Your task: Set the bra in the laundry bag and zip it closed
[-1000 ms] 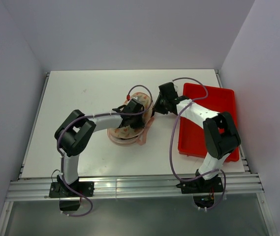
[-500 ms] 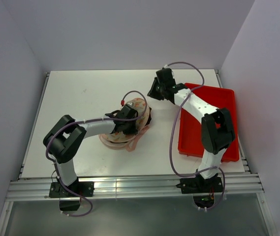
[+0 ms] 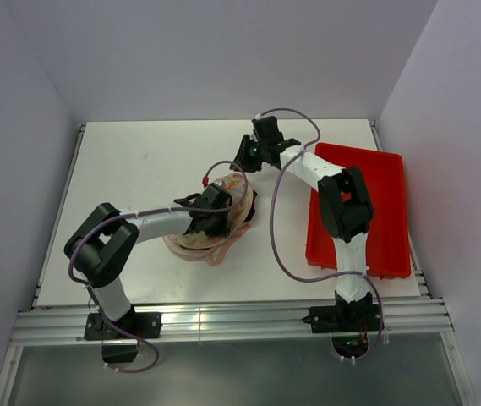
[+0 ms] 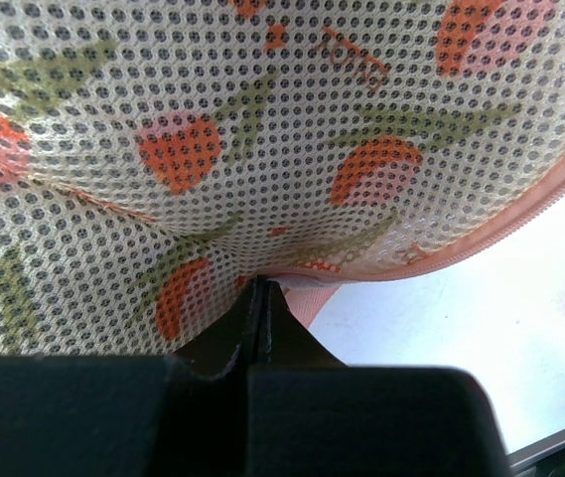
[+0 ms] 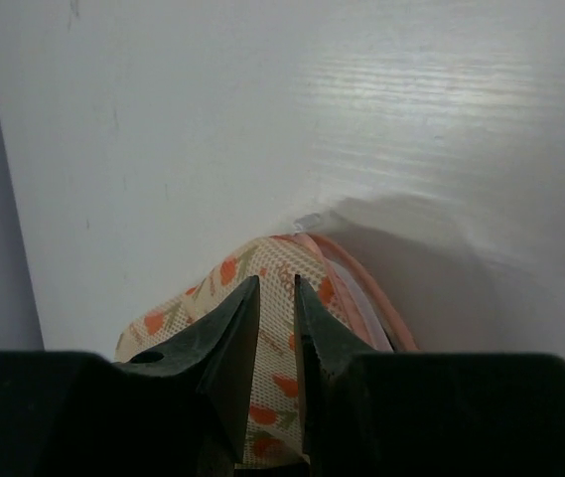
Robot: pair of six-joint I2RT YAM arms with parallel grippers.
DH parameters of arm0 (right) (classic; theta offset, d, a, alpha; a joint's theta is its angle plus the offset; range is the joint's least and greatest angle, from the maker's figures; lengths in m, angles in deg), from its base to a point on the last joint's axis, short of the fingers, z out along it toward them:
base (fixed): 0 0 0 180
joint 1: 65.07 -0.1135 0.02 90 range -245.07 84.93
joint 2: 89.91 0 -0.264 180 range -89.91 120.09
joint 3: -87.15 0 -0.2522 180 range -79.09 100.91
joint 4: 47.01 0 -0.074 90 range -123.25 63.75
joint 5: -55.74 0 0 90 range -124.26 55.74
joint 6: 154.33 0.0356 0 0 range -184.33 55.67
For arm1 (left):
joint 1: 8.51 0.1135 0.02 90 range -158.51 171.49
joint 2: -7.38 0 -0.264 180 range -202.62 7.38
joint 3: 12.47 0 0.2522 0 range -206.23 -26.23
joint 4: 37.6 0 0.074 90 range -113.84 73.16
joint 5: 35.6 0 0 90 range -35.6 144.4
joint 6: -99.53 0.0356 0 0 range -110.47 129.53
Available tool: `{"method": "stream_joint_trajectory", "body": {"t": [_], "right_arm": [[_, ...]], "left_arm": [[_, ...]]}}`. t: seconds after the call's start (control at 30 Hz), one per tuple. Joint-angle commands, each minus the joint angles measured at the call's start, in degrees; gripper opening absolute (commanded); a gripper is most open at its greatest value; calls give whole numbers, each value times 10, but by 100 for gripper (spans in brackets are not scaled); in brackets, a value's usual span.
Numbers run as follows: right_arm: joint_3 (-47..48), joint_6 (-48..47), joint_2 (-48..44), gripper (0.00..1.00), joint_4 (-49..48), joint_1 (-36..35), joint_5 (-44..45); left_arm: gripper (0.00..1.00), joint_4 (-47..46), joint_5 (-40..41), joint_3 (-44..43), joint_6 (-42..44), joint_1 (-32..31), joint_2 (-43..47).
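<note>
Only the left wrist view showed the left claw (image 4: pixel 259 298) pressed together on the laundry bag's (image 4: pixel 262 129) beige, orange-printed mesh, beside its pink zipper rim (image 4: pixel 520 224). From above, the left arm (image 3: pixel 160 222) hid that grip. The bag lay mid-table (image 3: pixel 139 169), left of the red tray (image 3: pixel 384 228). The right claw (image 5: pixel 277 298), slightly spread and empty, hung over the bag's upper end.

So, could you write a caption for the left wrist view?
Left gripper pinching the printed mesh laundry bag beside its pink zipper rim.
</note>
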State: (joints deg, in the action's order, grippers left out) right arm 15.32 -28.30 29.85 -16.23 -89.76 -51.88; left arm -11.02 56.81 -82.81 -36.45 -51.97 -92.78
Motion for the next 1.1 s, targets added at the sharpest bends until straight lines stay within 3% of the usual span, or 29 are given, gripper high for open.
{"method": "stream_joint_trajectory", "body": {"t": [0.0, 0.27, 0.73, 1.07], "right_arm": [[-22, -4, 8, 27, -69, -10, -96], [-66, -13, 17, 26, -89, -32, -112], [-213, -5, -89, 23, -23, -39, 126], [-381, 25, -186, 21, -73, -98, 139]], "left_arm": [[0, 24, 13, 25, 12, 4, 13], [0, 10, 9, 50, 7, 15, 25], [0, 29, 11, 61, -17, 88, 13], [0, 102, 89, -70, 4, 111, -76]]}}
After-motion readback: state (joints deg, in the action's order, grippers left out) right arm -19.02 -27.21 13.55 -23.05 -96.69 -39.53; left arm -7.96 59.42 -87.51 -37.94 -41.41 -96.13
